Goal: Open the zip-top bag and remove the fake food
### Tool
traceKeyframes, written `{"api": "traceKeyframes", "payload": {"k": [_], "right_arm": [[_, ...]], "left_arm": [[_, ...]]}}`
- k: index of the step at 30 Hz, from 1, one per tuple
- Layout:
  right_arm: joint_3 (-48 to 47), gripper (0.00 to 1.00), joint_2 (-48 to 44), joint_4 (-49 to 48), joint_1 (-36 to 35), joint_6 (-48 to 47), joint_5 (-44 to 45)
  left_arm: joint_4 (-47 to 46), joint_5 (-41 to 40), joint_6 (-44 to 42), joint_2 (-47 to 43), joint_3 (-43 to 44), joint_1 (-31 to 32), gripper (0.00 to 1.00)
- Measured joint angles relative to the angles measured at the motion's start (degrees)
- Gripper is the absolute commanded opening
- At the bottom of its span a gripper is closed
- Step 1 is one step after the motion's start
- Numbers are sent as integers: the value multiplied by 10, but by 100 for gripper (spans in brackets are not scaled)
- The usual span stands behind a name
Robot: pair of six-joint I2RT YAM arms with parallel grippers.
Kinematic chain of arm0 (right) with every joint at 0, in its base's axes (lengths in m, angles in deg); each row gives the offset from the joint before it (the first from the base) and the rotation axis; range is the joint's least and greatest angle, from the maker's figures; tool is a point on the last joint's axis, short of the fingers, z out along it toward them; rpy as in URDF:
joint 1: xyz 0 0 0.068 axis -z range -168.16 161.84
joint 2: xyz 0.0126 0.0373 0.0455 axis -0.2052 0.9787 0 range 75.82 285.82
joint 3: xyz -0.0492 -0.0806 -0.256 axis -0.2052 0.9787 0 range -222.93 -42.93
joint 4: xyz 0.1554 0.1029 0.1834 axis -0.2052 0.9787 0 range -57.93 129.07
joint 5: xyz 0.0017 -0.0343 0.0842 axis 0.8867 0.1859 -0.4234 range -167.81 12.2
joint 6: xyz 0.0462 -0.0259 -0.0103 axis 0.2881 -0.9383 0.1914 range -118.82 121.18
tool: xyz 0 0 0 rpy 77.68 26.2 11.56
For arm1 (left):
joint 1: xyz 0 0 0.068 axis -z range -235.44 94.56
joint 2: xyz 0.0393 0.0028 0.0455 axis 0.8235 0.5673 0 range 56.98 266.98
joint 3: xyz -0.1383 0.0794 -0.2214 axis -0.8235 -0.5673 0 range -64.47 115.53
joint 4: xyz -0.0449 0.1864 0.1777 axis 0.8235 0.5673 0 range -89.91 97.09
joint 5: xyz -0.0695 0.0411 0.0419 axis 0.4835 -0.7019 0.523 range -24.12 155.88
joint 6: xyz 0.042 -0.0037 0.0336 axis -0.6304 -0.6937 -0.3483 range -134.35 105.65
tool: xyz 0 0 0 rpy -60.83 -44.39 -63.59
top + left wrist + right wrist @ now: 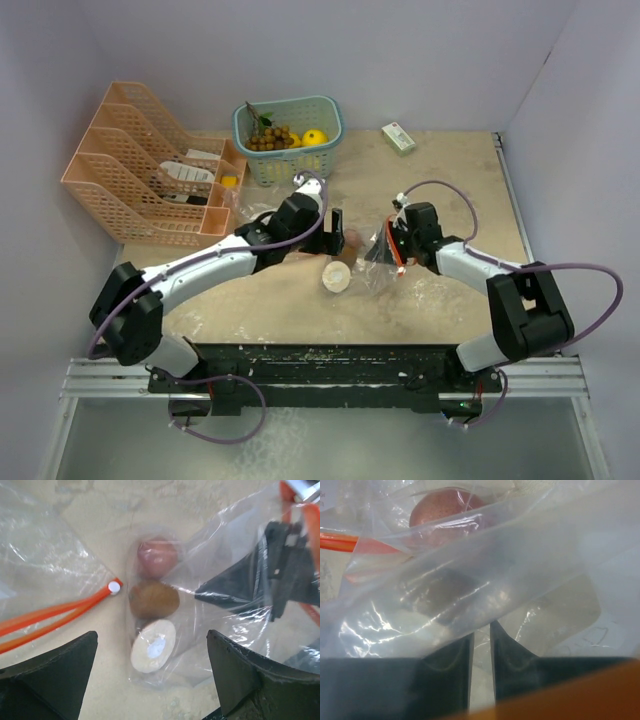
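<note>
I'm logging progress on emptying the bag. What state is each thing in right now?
left gripper: open, empty, above the fake food.
right gripper: nearly shut, empty, inside the zip-top bag.
zip-top bag: open around the right gripper.
fake food: three pieces in a row under clear plastic.
basket: upright, holding yellow fruit and brown cluster.

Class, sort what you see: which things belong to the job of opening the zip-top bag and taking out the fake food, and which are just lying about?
Job: zip-top bag; reddish piece, brown piece, cream piece inside it; left gripper; right gripper.
Lying about: brown cluster, yellow fruit; basket; file rack; white-green box.
</note>
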Motion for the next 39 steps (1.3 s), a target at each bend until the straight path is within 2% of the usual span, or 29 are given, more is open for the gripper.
{"api": "traceKeyframes", "payload": {"k": [7,13,16,18,21,33,39], "right_arm": [[48,22,7,-58,42,16,-69],[54,22,12,-82,48,19,-99],[54,21,12,-90,49,19,-109],[55,21,12,-92,49,19,-112],[56,21,12,-94,51,19,-113],[56,21,17,-102,53,19,-125],[67,21,24,-115,54,18,-125]], "left_arm": [[-15,48,46,57,-29,-6,88],[-55,89,66,94,-43,-8,69],[-87,113,76,106,-49,-10,48],[-100,123,81,112,-51,-10,25],[-111,133,86,118,-51,-10,0],[-115,148,79,119,-47,-14,0],[-69,141,43,115,15,-13,0]]}}
